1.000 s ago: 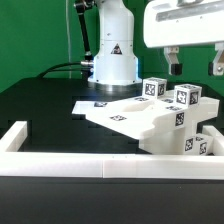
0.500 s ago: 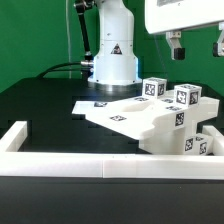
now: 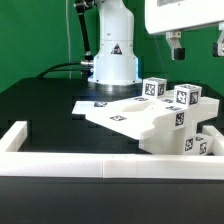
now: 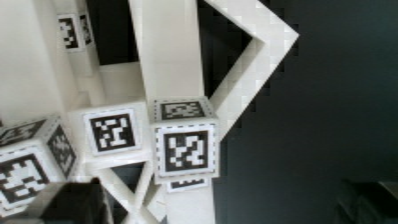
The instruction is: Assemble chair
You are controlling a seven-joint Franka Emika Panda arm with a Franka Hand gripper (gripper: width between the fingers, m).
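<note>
Gripper (image 3: 196, 45) jaws apart, empty, above chair (image 3: 160, 122); border wall (image 3: 60, 163) in front; robot base (image 3: 112, 55) behind.

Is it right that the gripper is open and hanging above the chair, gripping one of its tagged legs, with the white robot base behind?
Not quite. The gripper is open and hangs above the chair, but it grips nothing: the exterior view shows its fingers apart in the air, clear of the tagged legs. The white robot base does stand behind.
</note>
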